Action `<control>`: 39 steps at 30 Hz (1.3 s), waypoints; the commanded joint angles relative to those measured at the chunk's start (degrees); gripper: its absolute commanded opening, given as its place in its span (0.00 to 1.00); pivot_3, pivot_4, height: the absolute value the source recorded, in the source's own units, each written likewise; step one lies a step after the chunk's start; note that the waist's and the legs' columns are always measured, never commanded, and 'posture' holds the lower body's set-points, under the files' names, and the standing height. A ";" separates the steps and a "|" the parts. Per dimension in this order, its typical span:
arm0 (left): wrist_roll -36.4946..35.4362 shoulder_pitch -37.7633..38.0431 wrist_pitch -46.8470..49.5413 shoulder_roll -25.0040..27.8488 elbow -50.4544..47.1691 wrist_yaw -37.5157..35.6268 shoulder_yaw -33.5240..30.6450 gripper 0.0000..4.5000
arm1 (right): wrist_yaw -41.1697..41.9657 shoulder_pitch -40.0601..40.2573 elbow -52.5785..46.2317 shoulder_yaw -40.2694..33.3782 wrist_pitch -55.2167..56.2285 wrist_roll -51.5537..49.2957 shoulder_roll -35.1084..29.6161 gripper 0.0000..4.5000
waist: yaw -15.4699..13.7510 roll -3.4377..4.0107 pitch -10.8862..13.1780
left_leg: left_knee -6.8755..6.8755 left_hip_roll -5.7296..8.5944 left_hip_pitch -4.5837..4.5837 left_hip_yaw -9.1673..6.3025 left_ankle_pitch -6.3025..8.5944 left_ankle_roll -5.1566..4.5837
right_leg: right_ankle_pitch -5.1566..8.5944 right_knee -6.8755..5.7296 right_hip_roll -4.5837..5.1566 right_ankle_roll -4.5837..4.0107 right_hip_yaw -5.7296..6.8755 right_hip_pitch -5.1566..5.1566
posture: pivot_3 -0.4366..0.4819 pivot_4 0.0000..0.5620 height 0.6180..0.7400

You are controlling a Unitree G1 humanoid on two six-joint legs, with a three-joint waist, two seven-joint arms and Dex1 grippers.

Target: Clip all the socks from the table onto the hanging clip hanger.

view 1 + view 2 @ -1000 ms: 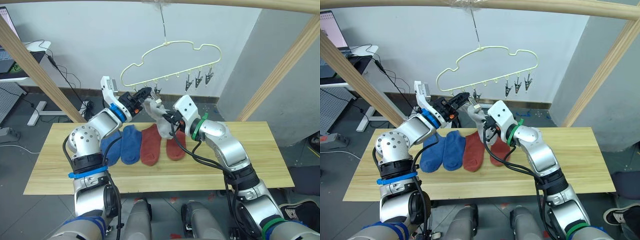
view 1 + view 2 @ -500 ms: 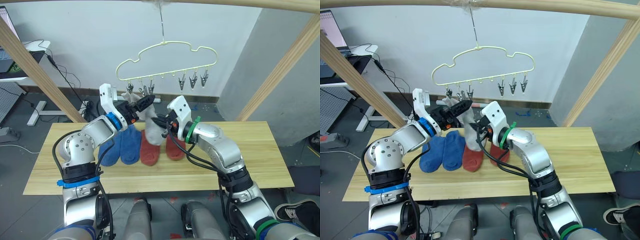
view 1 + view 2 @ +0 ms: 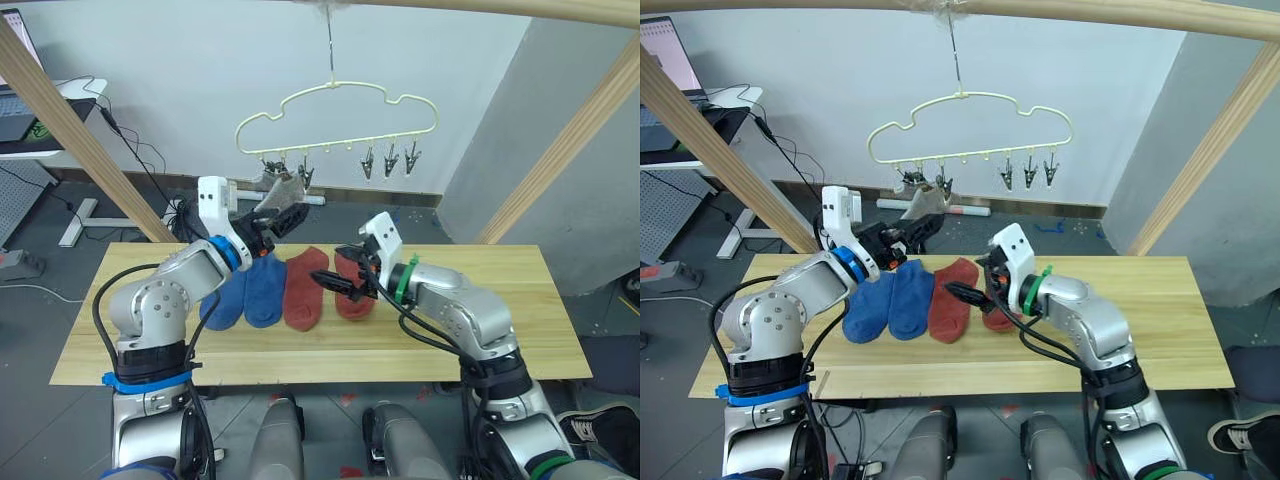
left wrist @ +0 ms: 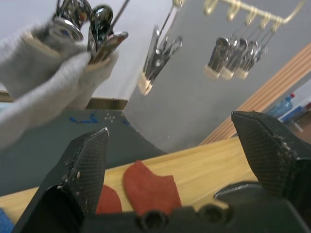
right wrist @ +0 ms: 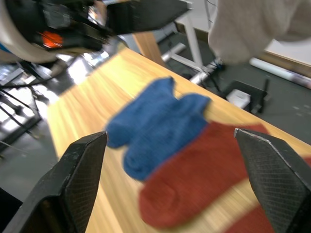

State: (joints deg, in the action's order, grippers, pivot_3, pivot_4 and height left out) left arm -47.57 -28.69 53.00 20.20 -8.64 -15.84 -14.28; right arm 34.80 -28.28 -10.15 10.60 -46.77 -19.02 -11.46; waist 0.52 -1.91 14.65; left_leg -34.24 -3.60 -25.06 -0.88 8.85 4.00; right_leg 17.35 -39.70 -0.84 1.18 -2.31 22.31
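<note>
The cream clip hanger (image 3: 335,105) hangs above the table (image 3: 520,320). A light grey sock (image 3: 282,186) dangles from the clips at its left end, seen close up in the left wrist view as grey sock (image 4: 46,63). My left gripper (image 3: 284,216) stands open just below that sock, with nothing between its fingers (image 4: 85,165). Two blue socks (image 3: 245,295) and two rust-red socks (image 3: 305,290) lie side by side on the table. My right gripper (image 3: 334,283) is open well above the red socks, empty; the right wrist view shows blue socks (image 5: 160,116) and a red sock (image 5: 194,184) below it.
Three bare clips (image 3: 388,160) hang at the hanger's right end. Slanted wooden frame posts stand at the left (image 3: 90,140) and right (image 3: 560,140), with a beam across the top. A small white desk (image 3: 40,110) and cables are beyond the table's left end.
Both grippers opened and let go of the grey sock, which now hangs from the clips. My right arm shifted slightly, staying well above the red socks; the left drew back slightly.
</note>
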 commanded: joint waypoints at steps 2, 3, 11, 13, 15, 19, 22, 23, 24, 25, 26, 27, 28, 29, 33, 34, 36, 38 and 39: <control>4.44 0.78 -5.67 0.26 -4.25 -1.60 2.88 1.00 | -0.55 0.78 -4.45 -1.98 2.45 0.38 -3.43 0.99 | -0.08 0.00 0.00 | 0.00 0.01 0.00 0.00 0.00 0.00 | 0.01 0.00 -0.01 0.02 0.00 0.00 | 0.54 0.34 1.00; 5.54 0.82 -6.86 0.06 -4.20 -1.71 3.46 1.00 | -0.78 0.70 -4.67 -2.25 2.83 0.57 -4.14 0.99 | -0.10 0.00 0.00 | 0.00 0.01 0.00 0.03 0.00 0.00 | 0.01 0.02 -0.01 0.02 -0.02 0.00 | 0.54 0.34 1.00; 17.33 -1.56 -21.47 -2.68 -1.88 -3.14 9.52 1.00 | -0.40 0.28 -11.79 -7.44 1.39 -3.20 -8.68 0.99 | -0.36 0.00 0.00 | 0.00 0.03 -0.11 0.02 0.00 -0.01 | 0.00 0.20 -0.01 0.00 -0.01 -0.01 | 0.52 0.36 1.00; 21.28 -1.64 -26.48 -2.42 -0.94 -4.91 11.98 1.00 | 0.84 0.68 -13.78 -8.49 1.46 -4.69 -10.14 0.99 | -0.34 0.00 0.00 | 0.00 0.02 -0.12 0.02 0.01 -0.01 | 0.00 0.25 -0.01 0.00 0.00 0.00 | 0.51 0.36 1.00; 23.74 -1.70 -30.06 -2.55 0.14 -6.19 13.26 0.96 | 1.16 0.74 -14.65 -9.14 1.32 -5.82 -10.99 1.00 | -0.30 0.00 0.00 | 0.01 0.03 -0.13 0.04 0.01 -0.02 | -0.01 0.29 -0.02 0.00 -0.02 0.00 | 0.51 0.37 1.00; 31.44 -2.84 -37.62 -4.25 5.11 -3.07 15.24 0.81 | 0.91 -0.45 -15.37 -10.50 1.53 -7.90 -11.87 1.00 | -0.27 0.00 0.00 | 0.02 0.02 -0.13 0.03 0.01 -0.03 | -0.01 0.30 -0.03 -0.01 -0.01 -0.01 | 0.50 0.37 1.00; 33.78 -2.84 -41.04 -5.71 7.09 -3.09 15.82 0.81 | 0.70 -1.80 -15.21 -10.73 1.79 -9.28 -11.62 1.00 | -0.25 0.00 0.00 | 0.00 0.03 -0.15 0.05 0.01 -0.03 | -0.01 0.30 -0.03 -0.01 -0.02 0.00 | 0.49 0.38 1.00; 34.49 -2.96 -41.99 -6.29 7.85 -2.80 15.85 0.81 | 0.78 -2.29 -15.30 -10.93 1.66 -10.00 -11.48 1.00 | -0.25 0.00 0.00 | 0.00 0.03 -0.15 0.05 0.01 -0.03 | -0.01 0.29 -0.03 -0.01 -0.01 0.00 | 0.49 0.38 1.00; 34.95 -3.06 -42.66 -6.78 8.40 -2.68 15.84 0.81 | 0.87 -2.62 -15.39 -11.05 1.59 -10.58 -11.45 1.00 | -0.25 0.00 0.00 | 0.00 0.02 -0.16 0.04 0.01 -0.03 | -0.02 0.30 -0.03 -0.02 0.00 0.00 | 0.49 0.38 1.00; 35.32 -3.16 -43.45 -7.24 8.89 -2.75 15.82 0.81 | 1.01 -2.97 -15.40 -11.06 1.59 -11.08 -11.53 1.00 | -0.26 0.00 0.00 | 0.00 0.02 -0.16 0.04 0.01 -0.03 | -0.02 0.29 -0.03 -0.02 0.00 0.00 | 0.49 0.38 1.00; 35.66 -3.18 -44.16 -7.61 9.21 -2.91 15.85 0.81 | 1.08 -3.23 -15.40 -11.04 1.59 -11.54 -11.71 1.00 | -0.27 0.00 0.00 | 0.00 0.02 -0.16 0.03 0.01 -0.03 | -0.02 0.30 -0.04 -0.02 0.01 0.00 | 0.49 0.38 1.00; 35.97 -3.14 -44.88 -7.96 9.46 -2.97 15.82 0.77 | 1.07 -3.47 -15.38 -11.04 1.58 -11.85 -11.89 1.00 | -0.27 0.00 0.00 | 0.00 0.02 -0.17 0.02 0.01 -0.03 | -0.02 0.30 -0.04 -0.02 0.02 0.00 | 0.49 0.38 1.00; 36.21 -3.15 -45.30 -8.32 9.75 -2.81 15.76 0.73 | 1.04 -3.70 -15.33 -11.07 1.58 -12.11 -12.07 1.00 | -0.27 0.00 0.00 | 0.00 0.02 -0.17 0.02 0.01 -0.03 | -0.02 0.30 -0.04 -0.02 0.02 0.00 | 0.49 0.38 1.00; 36.38 -3.16 -45.58 -8.56 9.98 -2.70 15.68 0.69 | 0.96 -3.82 -15.29 -11.06 1.60 -12.34 -12.24 1.00 | -0.27 0.00 0.00 | 0.00 0.03 -0.18 0.02 0.01 -0.04 | -0.02 0.30 -0.04 -0.02 0.02 0.00 | 0.49 0.38 1.00; 37.64 -3.36 -46.17 -9.01 10.81 -1.89 15.62 0.56 | 0.79 -4.59 -14.53 -10.78 2.09 -12.70 -12.73 1.00 | -0.24 0.00 0.00 | -0.01 0.02 -0.18 0.02 0.01 -0.04 | -0.02 0.29 -0.04 -0.02 0.02 0.00 | 0.49 0.38 1.00; 37.76 -3.26 -46.34 -9.09 10.82 -1.90 15.65 0.56 | 0.74 -4.72 -14.39 -10.74 2.19 -12.74 -12.73 1.00 | -0.23 0.00 0.00 | -0.01 0.02 -0.18 0.02 0.01 -0.04 | -0.02 0.28 -0.05 -0.02 0.02 0.00 | 0.49 0.38 1.00; 38.23 -3.20 -46.72 -9.16 11.03 -1.91 15.65 0.56 | 0.72 -5.00 -14.11 -10.73 2.32 -12.86 -12.59 1.00 | -0.23 0.00 0.00 | -0.01 0.02 -0.17 0.02 0.01 -0.04 | -0.02 0.27 -0.05 -0.02 0.02 0.00 | 0.49 0.38 1.00; 38.62 -3.20 -47.03 -9.20 11.20 -1.84 15.58 0.56 | 0.80 -5.21 -14.01 -10.75 2.35 -13.11 -12.50 1.00 | -0.24 0.00 0.00 | -0.01 0.02 -0.18 0.01 0.01 -0.04 | -0.02 0.27 -0.05 -0.02 0.03 0.00 | 0.49 0.38 1.00; 38.70 -3.32 -47.12 -9.33 11.62 -1.66 15.45 0.56 | 1.00 -5.44 -14.04 -10.80 2.23 -13.46 -12.49 1.00 | -0.24 0.00 0.00 | -0.01 0.02 -0.18 0.01 0.01 -0.04 | -0.02 0.28 -0.05 -0.03 0.03 0.00 | 0.49 0.38 1.00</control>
State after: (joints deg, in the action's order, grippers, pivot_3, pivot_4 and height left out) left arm -9.46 -31.19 7.26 11.19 3.98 -17.99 1.71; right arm 35.07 -32.62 -23.10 1.12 -45.42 -30.75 -23.84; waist 0.28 -1.91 14.65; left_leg -34.25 -3.57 -25.24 -0.87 8.85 3.96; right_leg 17.32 -39.42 -0.89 1.15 -2.28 22.30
